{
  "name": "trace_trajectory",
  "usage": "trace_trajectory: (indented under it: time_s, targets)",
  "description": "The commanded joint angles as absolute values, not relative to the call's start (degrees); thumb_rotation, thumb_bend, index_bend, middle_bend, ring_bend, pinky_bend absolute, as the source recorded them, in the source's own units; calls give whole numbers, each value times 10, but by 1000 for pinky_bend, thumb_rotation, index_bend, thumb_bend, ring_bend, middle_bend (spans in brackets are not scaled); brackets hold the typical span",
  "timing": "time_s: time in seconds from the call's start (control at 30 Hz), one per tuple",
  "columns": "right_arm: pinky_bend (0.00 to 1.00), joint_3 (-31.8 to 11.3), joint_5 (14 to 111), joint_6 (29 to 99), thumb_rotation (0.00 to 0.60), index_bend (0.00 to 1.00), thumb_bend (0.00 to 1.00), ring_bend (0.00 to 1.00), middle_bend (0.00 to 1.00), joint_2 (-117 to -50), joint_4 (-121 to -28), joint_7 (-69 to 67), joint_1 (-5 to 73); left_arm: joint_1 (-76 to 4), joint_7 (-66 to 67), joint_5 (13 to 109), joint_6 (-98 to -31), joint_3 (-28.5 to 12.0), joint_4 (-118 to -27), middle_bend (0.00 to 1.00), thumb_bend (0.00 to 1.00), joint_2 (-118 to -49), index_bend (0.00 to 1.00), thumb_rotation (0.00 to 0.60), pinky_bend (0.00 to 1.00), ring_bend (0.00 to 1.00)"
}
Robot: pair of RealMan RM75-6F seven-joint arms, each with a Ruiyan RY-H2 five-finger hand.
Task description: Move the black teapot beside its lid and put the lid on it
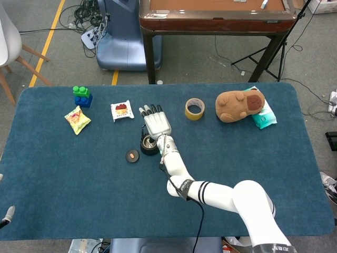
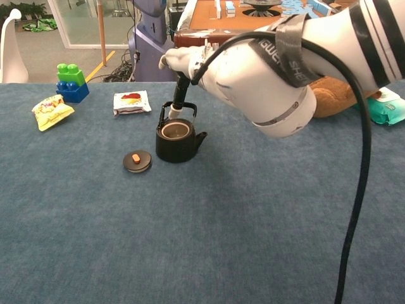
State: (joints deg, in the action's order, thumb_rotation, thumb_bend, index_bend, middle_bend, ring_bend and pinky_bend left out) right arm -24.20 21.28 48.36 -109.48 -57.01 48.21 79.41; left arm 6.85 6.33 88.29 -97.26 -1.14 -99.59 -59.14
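the black teapot stands upright on the blue table, just beside its lid, which lies flat to the left of the pot with its small orange knob up; the two are near but apart. in the chest view the pot's open mouth, its raised handle and its spout, pointing right, are plainly seen. in the head view only part of the pot is covered by the right hand, and the open mouth and dark body show below the palm.

from above, the right hand is seen stretched over the pot with fingers extended and slightly apart. in the chest view a finger reaches down to the handle, but whether the handle is gripped cannot be told. the left hand's fingertips are seen at the left edge of the head view.

further back on the table are shown green and blue blocks, a yellow snack bag, a white packet, a tape roll and a brown plush toy lying against a teal pack.
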Motion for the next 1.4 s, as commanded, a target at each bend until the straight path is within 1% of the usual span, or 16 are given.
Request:
trace_trajectory:
  time_s: [0.03, 0.17, 0.27, 0.4, 0.5, 0.63, 0.8, 0.97, 1.07, 1.13, 1.2, 1.27, 1.37, 1.4]
  targets:
    - [30, -247, 218, 485, 600, 0, 33, 0, 72, -1091, -575, 472, 791, 67, 63, 883, -971, -12, -996, 0, 281, -591, 95, 600, 0, 0]
    - [29, -250, 242, 493, 600, 0, 34, 0, 70, -1066, -615, 451, 777, 62, 64, 882, -964, -15, -996, 0, 281, -587, 95, 600, 0, 0]
    - [29, -236, 284, 518, 600, 0, 36, 0, 82, -1031, -670, 438, 754, 54, 62, 884, -957, -19, -999, 0, 281, -582, 95, 600, 0, 0]
    - [29, -210, 347, 572, 600, 0, 53, 0, 133, -974, -764, 426, 711, 37, 56, 887, -940, -26, -999, 0, 280, -576, 107, 600, 0, 0]
    - [29, -181, 403, 627, 600, 1, 70, 0, 162, -916, -851, 426, 669, 16, 44, 893, -917, -32, -993, 0, 281, -570, 126, 600, 0, 0]
    - [29, -152, 458, 686, 600, 35, 72, 7, 189, -846, -948, 415, 612, -15, 9, 900, -883, -40, -979, 1, 281, -565, 169, 600, 0, 0]
    - [46, -115, 522, 752, 600, 94, 73, 37, 225, -760, -1043, 384, 534, -60, -17, 911, -834, -49, -963, 17, 280, -559, 190, 600, 0, 0]
    - [53, -84, 580, 804, 600, 138, 73, 40, 244, -697, -1099, 345, 463, -109, -26, 914, -775, -56, -958, 54, 279, -556, 197, 600, 0, 9]
    - [58, -67, 610, 835, 600, 145, 73, 40, 249, -667, -1119, 322, 422, -142, -25, 917, -735, -60, -950, 84, 262, -560, 210, 600, 23, 47]
    - [61, -56, 629, 851, 600, 145, 73, 40, 250, -648, -1130, 303, 394, -164, -25, 909, -707, -65, -945, 126, 260, -566, 225, 600, 37, 83]
    - [61, -46, 642, 863, 600, 148, 73, 40, 250, -635, -1139, 288, 371, -180, -16, 896, -686, -71, -942, 200, 260, -574, 262, 600, 69, 137]
    - [61, -33, 658, 880, 600, 150, 73, 40, 249, -624, -1144, 276, 343, -199, -5, 882, -661, -76, -938, 235, 260, -585, 297, 600, 101, 165]
    - [61, -18, 675, 900, 600, 150, 73, 40, 249, -616, -1143, 262, 307, -224, 3, 854, -623, -83, -935, 238, 260, -597, 310, 600, 109, 169]
    - [61, -14, 678, 905, 600, 150, 73, 40, 249, -613, -1141, 256, 295, -234, 4, 843, -607, -85, -937, 237, 260, -600, 308, 600, 91, 165]
